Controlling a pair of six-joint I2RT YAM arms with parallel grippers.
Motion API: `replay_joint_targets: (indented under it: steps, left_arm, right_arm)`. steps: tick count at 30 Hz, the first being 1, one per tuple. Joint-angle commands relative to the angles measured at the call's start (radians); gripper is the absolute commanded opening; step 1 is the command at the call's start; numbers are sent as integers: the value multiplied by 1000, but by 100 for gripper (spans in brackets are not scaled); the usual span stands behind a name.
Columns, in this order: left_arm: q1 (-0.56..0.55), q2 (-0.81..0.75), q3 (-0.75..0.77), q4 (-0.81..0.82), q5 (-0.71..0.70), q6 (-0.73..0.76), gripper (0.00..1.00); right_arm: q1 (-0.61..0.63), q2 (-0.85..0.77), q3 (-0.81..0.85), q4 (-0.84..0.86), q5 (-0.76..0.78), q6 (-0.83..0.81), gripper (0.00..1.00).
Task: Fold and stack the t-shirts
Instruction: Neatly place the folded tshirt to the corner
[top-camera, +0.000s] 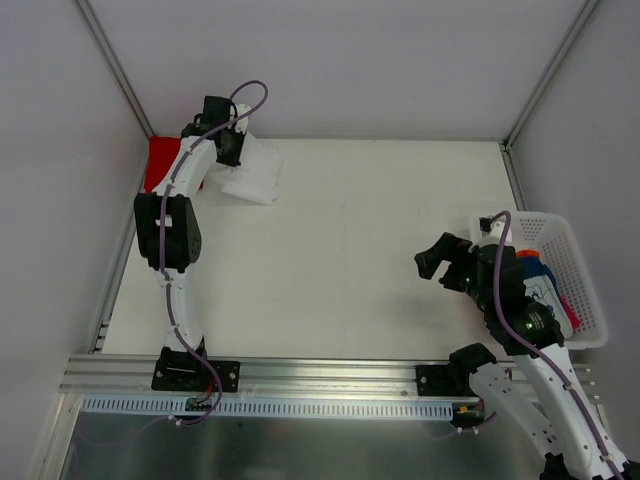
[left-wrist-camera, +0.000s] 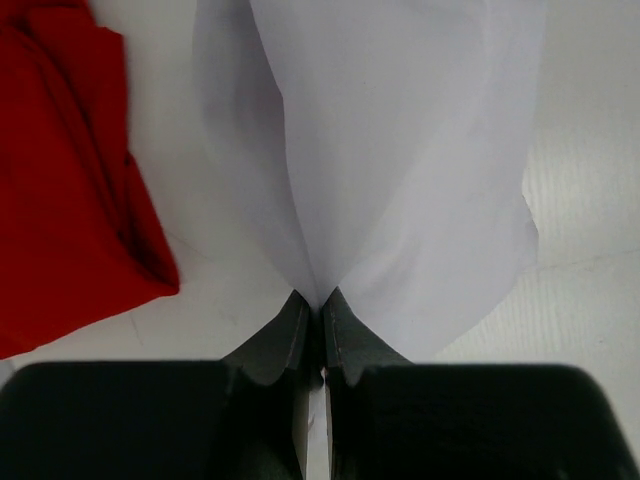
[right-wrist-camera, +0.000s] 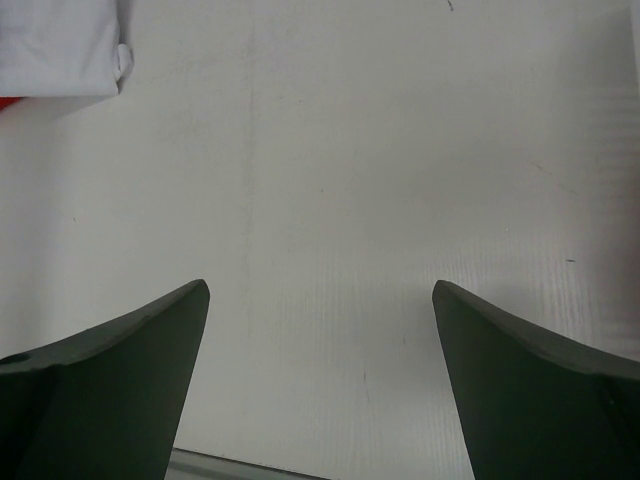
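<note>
The white t-shirt (top-camera: 255, 175) hangs folded from my left gripper above the far left of the table; in the left wrist view it (left-wrist-camera: 400, 150) rises in a pinched fold. My left gripper (top-camera: 230, 150) (left-wrist-camera: 322, 300) is shut on its edge. The red t-shirt (top-camera: 160, 165) (left-wrist-camera: 60, 180) lies beside it at the far left corner. The blue t-shirt with white print (top-camera: 540, 280) and an orange-red one (top-camera: 570, 305) sit in the basket. My right gripper (top-camera: 448, 262) (right-wrist-camera: 320, 290) is open and empty over bare table; the white tee (right-wrist-camera: 60, 45) shows far off.
A white plastic mesh basket (top-camera: 585, 270) stands at the right edge, beside my right arm. White walls with metal posts enclose the table on three sides. An aluminium rail (top-camera: 300, 375) runs along the near edge.
</note>
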Motion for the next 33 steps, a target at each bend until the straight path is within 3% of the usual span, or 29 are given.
replay_joint_targets:
  steps: [1, 4, 19, 33]
  left_arm:
    - [44, -32, 73, -48, -67, 104, 0]
    - [72, -9, 118, -55, -129, 152, 0]
    - [254, 154, 398, -45, -110, 57, 0]
    - [378, 273, 435, -19, -65, 6, 0]
  right_arm:
    - [5, -4, -32, 86, -23, -11, 99]
    - [5, -27, -62, 86, -9, -11, 100]
    - [5, -99, -202, 92, -6, 0, 100]
    - [5, -29, -286, 155, -12, -3, 99]
